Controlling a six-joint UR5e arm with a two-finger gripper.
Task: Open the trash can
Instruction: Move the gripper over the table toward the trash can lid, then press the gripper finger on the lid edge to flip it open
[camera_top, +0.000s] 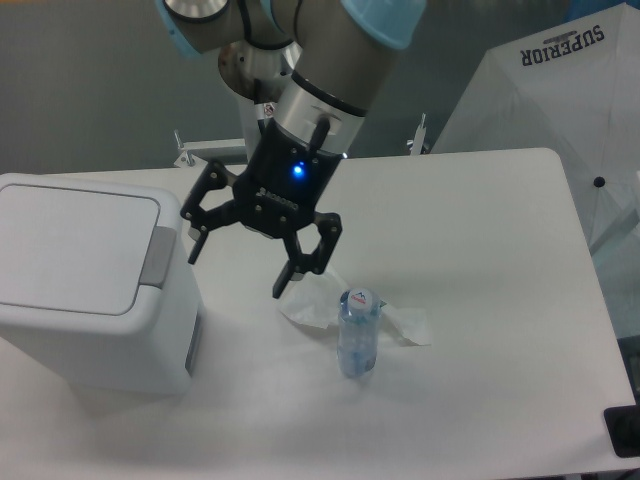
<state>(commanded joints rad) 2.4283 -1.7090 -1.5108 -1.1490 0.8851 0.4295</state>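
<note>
The bin (90, 285) sits lid-down at the table's (500, 300) left edge, its grey tab (157, 257) facing the hand (240, 262), which hangs just beside that tab, spread wide and empty, seemingly lined up to press it.

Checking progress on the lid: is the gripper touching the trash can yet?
Apart. The camera view shows the open gripper right of the trash can, bare table visible between its nearer finger and the grey tab.
</note>
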